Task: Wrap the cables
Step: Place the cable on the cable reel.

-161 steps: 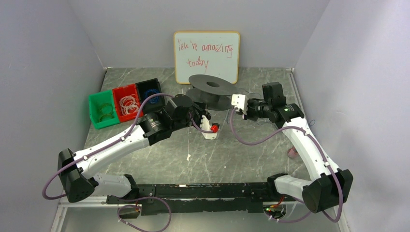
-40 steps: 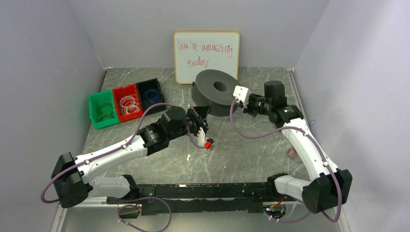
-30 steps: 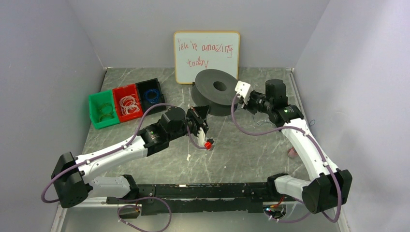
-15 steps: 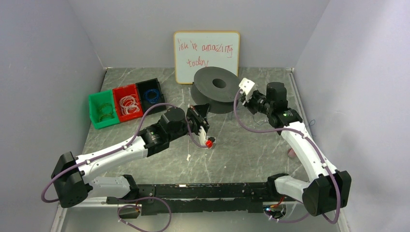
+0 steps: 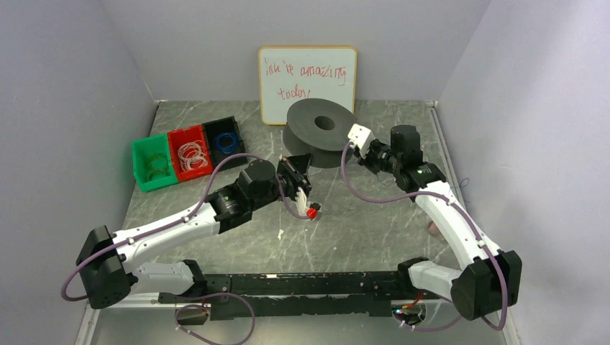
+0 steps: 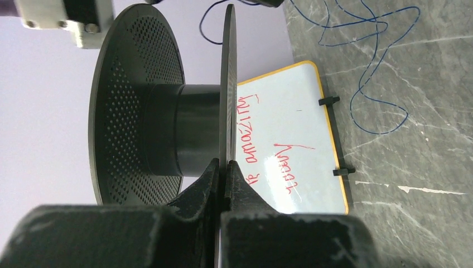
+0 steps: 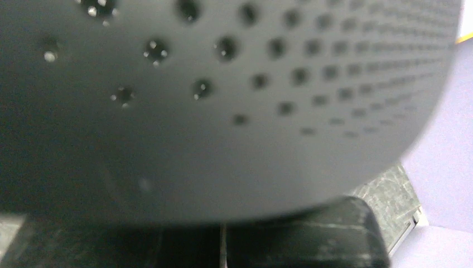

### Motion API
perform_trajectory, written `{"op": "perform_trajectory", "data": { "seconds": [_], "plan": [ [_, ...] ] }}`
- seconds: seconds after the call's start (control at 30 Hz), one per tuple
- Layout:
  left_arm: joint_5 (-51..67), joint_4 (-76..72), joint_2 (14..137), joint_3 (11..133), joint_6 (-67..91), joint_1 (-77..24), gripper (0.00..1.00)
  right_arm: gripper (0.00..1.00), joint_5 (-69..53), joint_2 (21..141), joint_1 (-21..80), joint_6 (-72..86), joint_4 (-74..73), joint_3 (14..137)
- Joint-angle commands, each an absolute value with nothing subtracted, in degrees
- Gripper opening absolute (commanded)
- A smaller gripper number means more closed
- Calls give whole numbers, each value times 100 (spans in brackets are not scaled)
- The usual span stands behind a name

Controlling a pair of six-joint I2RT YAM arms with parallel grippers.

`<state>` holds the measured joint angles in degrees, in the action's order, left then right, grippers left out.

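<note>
Left gripper (image 6: 226, 166) is pinching the thin flange edge of the black spool (image 5: 320, 133), fingers closed on it. Right gripper (image 5: 352, 142) is sitting at the spool's right side with perforated flange filling its camera, so can't tell its grip. Thin blue cable (image 6: 385, 133) is lying in loose loops on the table (image 5: 360, 215) near the whiteboard (image 5: 308, 83).

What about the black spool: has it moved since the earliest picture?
Yes. The spool has tipped from flat and risen farther across the whiteboard's lower edge.
</note>
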<state>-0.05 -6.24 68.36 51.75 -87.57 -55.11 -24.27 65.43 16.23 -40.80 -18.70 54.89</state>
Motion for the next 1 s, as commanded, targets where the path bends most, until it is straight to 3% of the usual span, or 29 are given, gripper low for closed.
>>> {"op": "perform_trajectory", "data": {
  "seconds": [0.0,0.27,0.5,0.97],
  "plan": [
    [70,-1468,6714,5397,-8972,-5563,2,0,-2339,6675,1652,-4760,-2389,5716],
    [104,-1007,6640,5560,-8769,-5563,2,0,-2381,6686,1649,-5264,-2753,5880],
    [27,934,6870,6480,-7588,-5563,2,0,-2961,6745,1653,-5797,-3407,6150],
    [24,1165,7036,6756,-7406,-5563,2,0,-3309,6849,1737,-6561,-4386,6295]
  ]
}}
